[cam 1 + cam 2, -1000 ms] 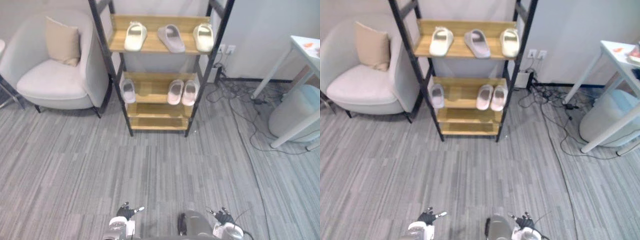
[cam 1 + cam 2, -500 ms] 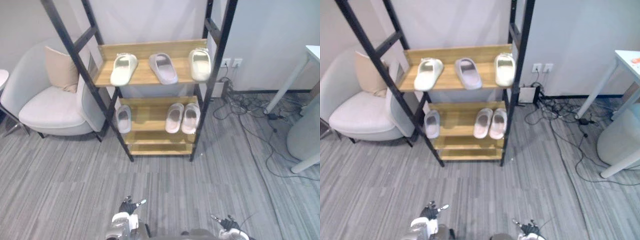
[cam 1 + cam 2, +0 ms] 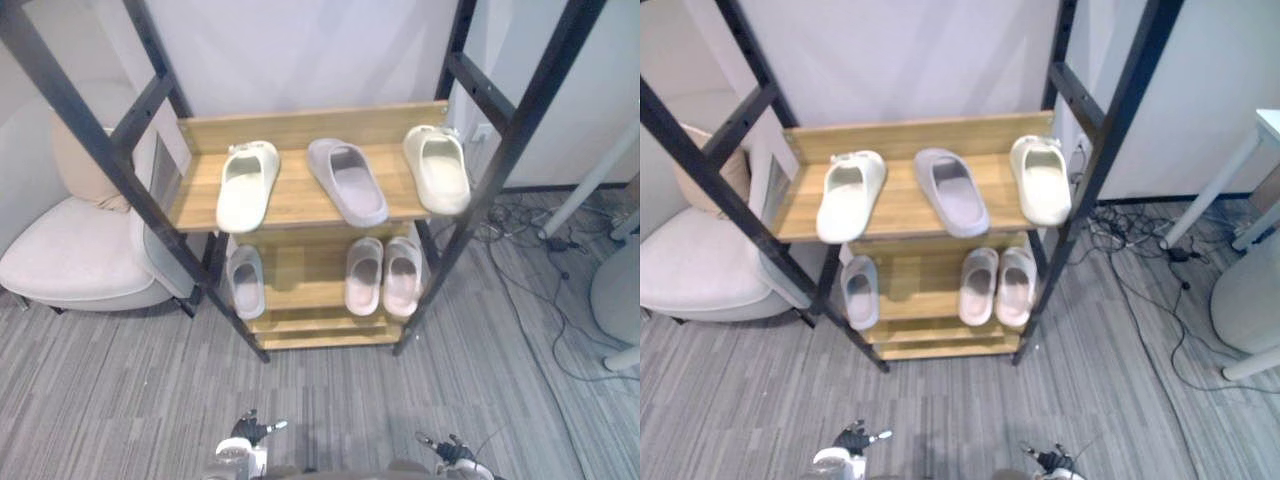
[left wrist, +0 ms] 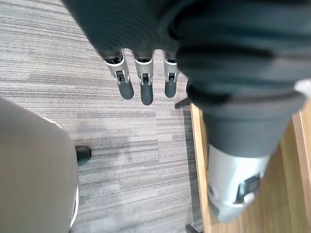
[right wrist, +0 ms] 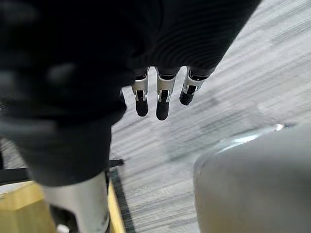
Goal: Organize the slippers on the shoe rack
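Okay, tall black-framed shoe rack with wooden shelves (image 3: 293, 196) on grey carpet (image 3: 330, 400), pale grey armchair (image 3: 70, 255) just beside its left. Top shelf, spaced apart: cream left slipper (image 3: 247, 185), mauve-grey slipper (image 3: 346, 180), cream right slipper (image 3: 436, 168). Middle shelf: lone pale slipper (image 3: 245, 280) at left, pink slipper pair (image 3: 363, 275) side by side at right. Left hand (image 3: 247, 432) and right hand (image 3: 447, 452) hang low over the carpet, fingers (image 4: 145, 90) (image 5: 162, 102) straight and relaxed, holding nothing.

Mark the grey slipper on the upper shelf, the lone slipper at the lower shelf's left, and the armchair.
grey slipper (image 3: 360, 202), left eye view, its upper.
lone slipper (image 3: 246, 298), left eye view, toe end.
armchair (image 3: 70, 262), left eye view, seat cushion.
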### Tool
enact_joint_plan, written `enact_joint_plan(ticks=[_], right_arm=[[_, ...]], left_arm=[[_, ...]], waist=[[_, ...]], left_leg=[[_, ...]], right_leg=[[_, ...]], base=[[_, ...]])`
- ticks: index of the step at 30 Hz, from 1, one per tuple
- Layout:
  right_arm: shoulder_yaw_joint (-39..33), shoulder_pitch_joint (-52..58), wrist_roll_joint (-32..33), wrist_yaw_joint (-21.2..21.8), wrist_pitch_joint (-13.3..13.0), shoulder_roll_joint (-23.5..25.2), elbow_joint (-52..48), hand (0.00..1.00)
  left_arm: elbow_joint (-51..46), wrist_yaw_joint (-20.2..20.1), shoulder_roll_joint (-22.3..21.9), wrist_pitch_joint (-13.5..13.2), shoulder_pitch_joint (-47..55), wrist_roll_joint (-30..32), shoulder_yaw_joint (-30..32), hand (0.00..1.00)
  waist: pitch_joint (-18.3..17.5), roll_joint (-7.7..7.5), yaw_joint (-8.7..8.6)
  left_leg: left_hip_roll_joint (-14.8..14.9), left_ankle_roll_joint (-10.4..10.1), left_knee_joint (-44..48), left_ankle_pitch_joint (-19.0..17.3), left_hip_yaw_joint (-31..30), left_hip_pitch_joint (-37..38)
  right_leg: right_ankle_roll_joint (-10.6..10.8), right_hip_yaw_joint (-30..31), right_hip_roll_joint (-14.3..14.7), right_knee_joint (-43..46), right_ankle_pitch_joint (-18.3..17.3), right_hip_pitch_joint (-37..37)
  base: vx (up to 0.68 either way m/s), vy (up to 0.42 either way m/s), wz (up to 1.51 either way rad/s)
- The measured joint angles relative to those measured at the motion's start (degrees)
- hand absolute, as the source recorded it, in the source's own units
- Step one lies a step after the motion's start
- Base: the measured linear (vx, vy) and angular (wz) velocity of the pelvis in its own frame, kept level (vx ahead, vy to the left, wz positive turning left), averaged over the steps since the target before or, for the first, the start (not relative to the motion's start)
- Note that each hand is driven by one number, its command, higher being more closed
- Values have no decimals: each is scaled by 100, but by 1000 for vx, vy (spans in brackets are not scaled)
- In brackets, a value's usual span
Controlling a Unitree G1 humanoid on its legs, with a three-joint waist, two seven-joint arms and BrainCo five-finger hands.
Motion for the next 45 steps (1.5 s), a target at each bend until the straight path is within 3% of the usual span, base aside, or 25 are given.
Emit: enact_joint_plan(ticks=[1,2,3,4,9,14,19,24,27,28,29,35,39,45], right_arm=[[2,-9,-3,-2,1,0,4,0],[1,22,-3,-4,7,24,34,0],[-36,41,3,-1,6,2,84,0],[-112,47,1,-35,7,-88,101,0],[-116,108,5,-62,19,-355,272,0],[-105,153,38,-43,3,-220,265,0],[6,71,55,-43,1,-160,267,0],[345,-58,62,-97,-118,-162,131,0],[744,259,46,-201,-132,-175,-1104,0],[849,563,35,-259,-155,-214,-2239,0],[849,615,28,-270,-163,-218,-2436,0],[817,1646,-532,-286,-344,-196,-5927,0],[819,1869,-895,-264,-521,-134,-7035,0],[965,1782,-977,-219,-784,-169,-7921,0]], left_arm=[[6,3,42,0,8,-1,-99,0],[13,1,101,-3,23,-1,-121,0],[89,11,95,0,-17,-2,-115,0],[120,3,13,1,-18,-2,-79,0],[211,-14,-148,-7,-27,7,-57,0],[219,-61,-75,-5,-4,69,148,0],[219,-55,69,0,45,110,145,0],[217,-46,87,0,9,113,141,0],[215,47,133,11,7,121,71,0],[211,96,133,36,9,128,10,0],[208,98,132,38,10,129,-5,0],[107,98,123,33,47,346,-103,0],[119,86,118,25,59,464,-189,0],[119,80,114,-30,58,566,-306,0]], waist=[[-14,-24,-16],[-56,-169,-17],[-35,-88,-42],[-66,10,-30],[-139,177,-88],[-131,111,-90],[-54,-60,-111],[-51,-73,-119],[-42,-88,-161],[-42,-80,-210],[-42,-81,-214],[-40,-88,-250],[-46,-82,-278],[-47,-81,-250]], left_leg=[[89,-192,78,-94,-96,6],[32,-362,103,-199,-127,11],[124,-641,124,-390,-296,87],[216,-660,232,-396,-361,66],[257,-699,213,-341,-598,133],[187,-700,165,-340,-725,90],[50,-701,148,-339,-880,-28],[21,-668,-107,-319,-938,-44],[16,-693,-154,-261,-936,-110],[29,-727,-185,-244,-932,-118],[34,-734,-194,-243,-932,-115],[178,-859,-237,-253,-910,-118],[249,-875,-233,-242,-883,-89],[226,-876,-220,-240,-878,-50]], right_leg=[[33,-23,59,-839,428,-12],[7,57,12,-1373,1104,12],[-61,-14,78,-1224,1323,-7],[-95,-17,141,-1227,1325,54],[-179,-91,211,-1740,1371,448],[-72,-129,210,-2385,1763,702],[-3,-211,90,-2850,2130,842],[6,-216,77,-3174,2439,847],[-24,-202,71,-3330,2590,834],[-46,-201,91,-3351,2604,817],[-45,-201,95,-3351,2602,815],[-49,-188,233,-3351,2588,777],[-105,-167,309,-3352,2604,776],[-95,-186,288,-3356,2596,791]], base=[[211,-146,43],[237,-177,49],[248,-177,34],[242,-182,21],[121,-92,5],[-19,44,7],[-75,63,14],[-104,23,1],[-109,-26,-4],[-64,-33,-3],[-55,-44,0],[4,-31,-4],[52,-10,-5],[34,15,0]])
